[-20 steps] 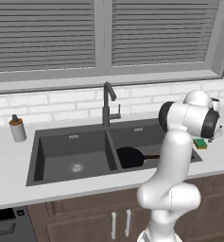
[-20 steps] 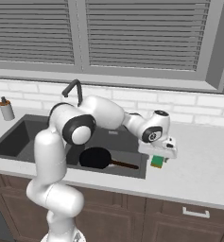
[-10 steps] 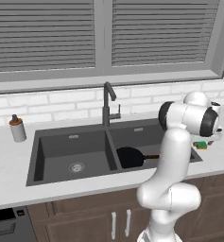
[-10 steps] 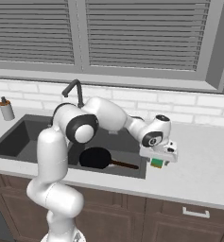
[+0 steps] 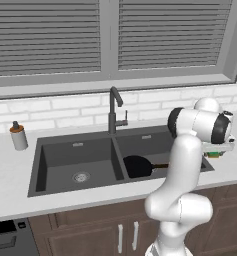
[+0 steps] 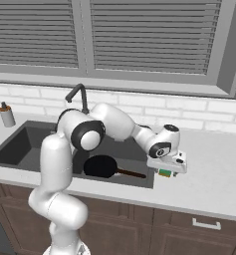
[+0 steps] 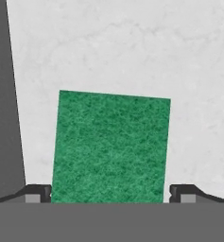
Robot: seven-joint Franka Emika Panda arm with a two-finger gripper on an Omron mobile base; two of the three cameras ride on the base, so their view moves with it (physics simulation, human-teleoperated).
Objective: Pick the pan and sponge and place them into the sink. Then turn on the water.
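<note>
While the white arm reaches out low over the right end of the pale speckled stone bench, the dark grey double-basin sink lies recessed in that bench below the shuttered window. At the back of the divider between the two basins stands the tall dark gooseneck faucet, its small side lever pointing toward the right basin; no water shows at its spout. The left basin holds only its round metal drain.

Down in the right basin lies the small round black frying pan, near the front wall, with its long thin dark handle stretching toward the sink's right rim. Far off to the left, on the bench beside the sink, stands the small grey soap bottle with a brown top.

Just past the sink's right edge, the small rectangular green-topped sponge lies flat on the bench, and a sliver of its yellow layer shows under the hand in the left base view. The claw hangs directly above it, spread wide, with one dark fingertip off each side of the green block. Its tips flank the sponge's edges without pressing on them, so nothing is gripped.
</note>
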